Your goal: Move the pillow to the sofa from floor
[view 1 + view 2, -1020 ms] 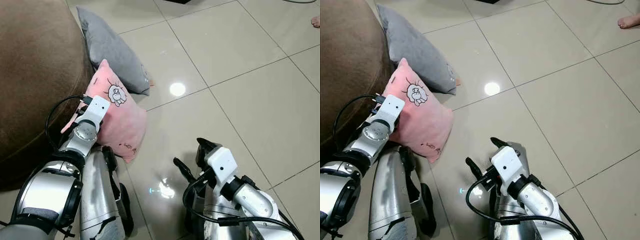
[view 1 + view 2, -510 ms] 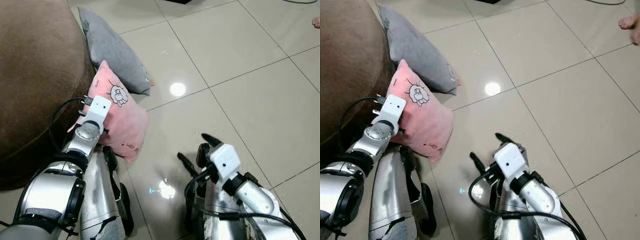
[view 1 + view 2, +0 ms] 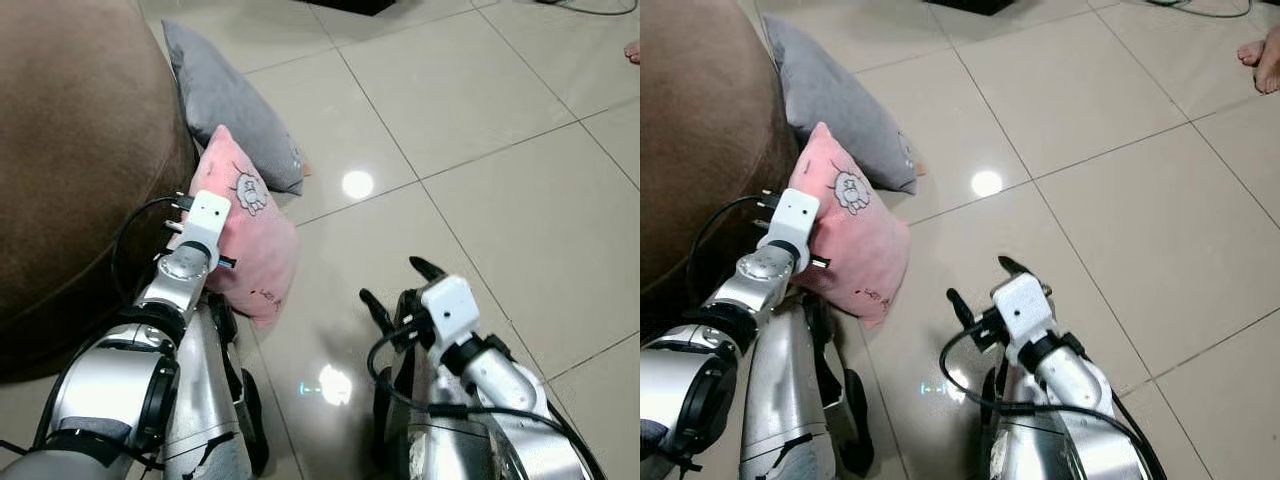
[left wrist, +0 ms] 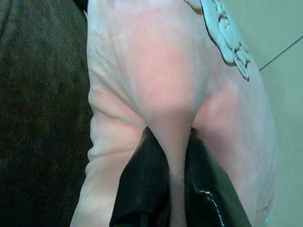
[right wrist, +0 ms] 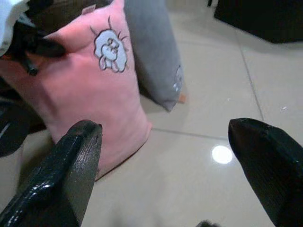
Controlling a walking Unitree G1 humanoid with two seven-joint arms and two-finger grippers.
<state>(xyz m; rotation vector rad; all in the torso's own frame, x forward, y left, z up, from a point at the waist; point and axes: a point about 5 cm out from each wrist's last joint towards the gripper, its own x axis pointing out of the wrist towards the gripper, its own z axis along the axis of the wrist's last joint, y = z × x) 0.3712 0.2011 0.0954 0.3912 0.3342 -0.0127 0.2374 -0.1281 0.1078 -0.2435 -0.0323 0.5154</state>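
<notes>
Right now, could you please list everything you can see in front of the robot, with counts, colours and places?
pink pillow: one, pink with a cartoon print, against the sofa's side, a fold pinched by the left hand
grey pillow: one, grey, on the floor behind the pink one, leaning on the sofa
sofa: one, brown, on the robot's left
floor: pale glossy tiles
person's feet: two, bare, far right
dark object: one, black, top edge
left hand: black fingers shut on the pillow
right hand: open, above the floor
</notes>
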